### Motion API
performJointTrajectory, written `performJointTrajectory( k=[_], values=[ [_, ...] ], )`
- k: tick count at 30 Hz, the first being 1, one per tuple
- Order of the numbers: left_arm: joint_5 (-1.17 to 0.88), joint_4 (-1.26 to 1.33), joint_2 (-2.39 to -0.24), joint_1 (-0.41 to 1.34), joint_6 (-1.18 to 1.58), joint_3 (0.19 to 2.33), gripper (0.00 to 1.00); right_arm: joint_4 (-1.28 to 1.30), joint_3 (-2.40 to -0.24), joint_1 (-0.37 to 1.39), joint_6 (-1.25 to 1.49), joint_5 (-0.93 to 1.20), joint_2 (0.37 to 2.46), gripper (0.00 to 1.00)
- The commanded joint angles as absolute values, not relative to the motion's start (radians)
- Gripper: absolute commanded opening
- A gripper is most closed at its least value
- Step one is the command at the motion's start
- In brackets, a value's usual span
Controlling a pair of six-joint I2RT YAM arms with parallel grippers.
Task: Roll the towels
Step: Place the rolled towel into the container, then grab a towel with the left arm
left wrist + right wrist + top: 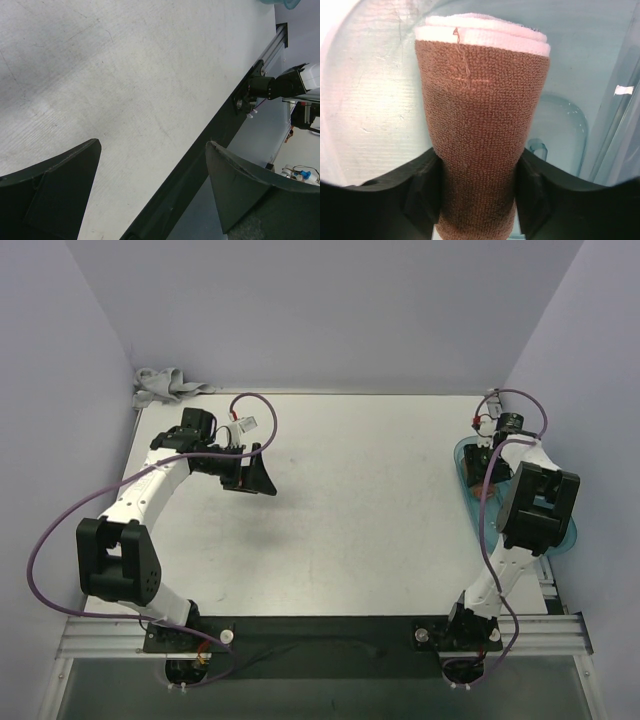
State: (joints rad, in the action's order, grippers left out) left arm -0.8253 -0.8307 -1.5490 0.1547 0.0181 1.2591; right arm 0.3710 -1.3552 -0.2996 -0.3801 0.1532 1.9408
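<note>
Top view, upper left: a crumpled light grey cloth towel [168,386] lies at the far corner of the white table [370,510].
Top view, left of centre: the left gripper [250,475] is spread wide and holds nothing.
Top view, right edge: a translucent teal plastic tray [571,538] sits beneath the right arm.
Left wrist view: the fingers stand far apart over the table.
Right wrist view: the right gripper [477,167] clasps a rolled rust-brown terry towel [480,100] on both sides, over the tray. White inner layers show at the roll's top end.
</note>
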Motion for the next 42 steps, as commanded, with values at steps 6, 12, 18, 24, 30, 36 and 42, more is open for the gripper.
performJointTrajectory(
  k=[6, 12, 18, 24, 30, 36, 42],
  values=[
    [-0.827, -0.836, -1.557, 0.158, 0.006, 1.295, 0.97, 0.433, -1.361, -0.305, -0.365, 0.195, 1.898, 0.64],
    [-0.821, -0.836, -1.555, 0.158, 0.005, 1.296, 0.97, 0.469, -1.365, -0.314, -0.376, 0.207, 1.852, 0.77],
    [-0.819, -0.836, -1.560, 0.158, 0.005, 1.304, 0.97, 0.498, -1.376, -0.327, -0.394, 0.201, 1.822, 0.84],
    [-0.781, -0.836, -1.557, 0.160, 0.006, 1.328, 0.97, 0.532, -1.384, -0.334, -0.413, 0.198, 1.776, 0.90],
    [-0.678, -0.833, -1.568, 0.098, -0.077, 1.429, 0.97, 0.586, -1.388, -0.353, -0.442, 0.202, 1.680, 1.00],
    [-0.560, -0.681, -1.591, -0.033, -0.135, 1.525, 0.97, 0.661, -1.448, -0.356, -0.465, 0.202, 1.553, 1.00],
    [-0.407, -0.434, -1.636, -0.098, -0.153, 1.572, 0.97, 0.669, -1.500, -0.338, -0.410, 0.294, 1.402, 1.00]
  ],
)
